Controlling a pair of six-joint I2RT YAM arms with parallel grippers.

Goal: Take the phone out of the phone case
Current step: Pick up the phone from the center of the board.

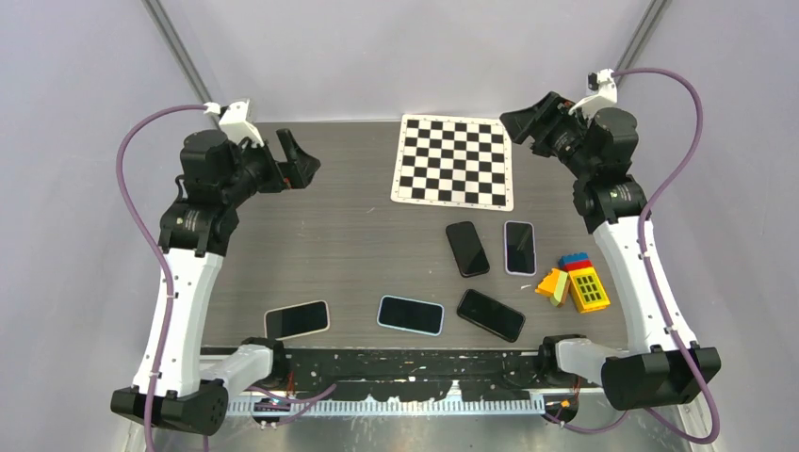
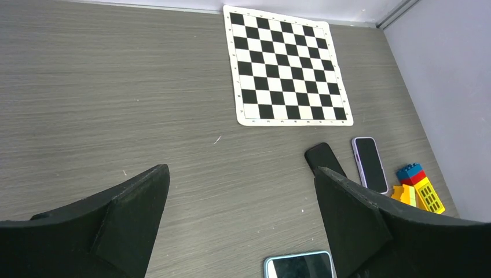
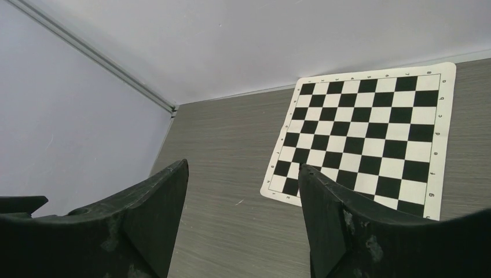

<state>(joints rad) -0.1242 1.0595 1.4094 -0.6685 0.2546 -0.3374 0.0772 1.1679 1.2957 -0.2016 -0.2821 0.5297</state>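
Observation:
Several phones lie on the grey table. A phone in a purple case (image 1: 519, 247) and a bare black phone (image 1: 466, 249) lie right of centre. Near the front edge lie a phone in a white case (image 1: 297, 320), a phone in a light blue case (image 1: 411, 314) and another black phone (image 1: 491, 314). My left gripper (image 1: 301, 160) is open and empty, raised at the back left. My right gripper (image 1: 523, 122) is open and empty, raised at the back right. The left wrist view shows the blue-cased phone (image 2: 301, 266), the black phone (image 2: 324, 157) and the purple-cased phone (image 2: 370, 164) beyond its open gripper (image 2: 240, 171).
A black and white checkerboard mat (image 1: 454, 160) lies at the back centre, also in the right wrist view (image 3: 370, 133) beyond the open right gripper (image 3: 243, 166). A pile of coloured toy blocks (image 1: 575, 282) sits by the right edge. Grey walls close in the table.

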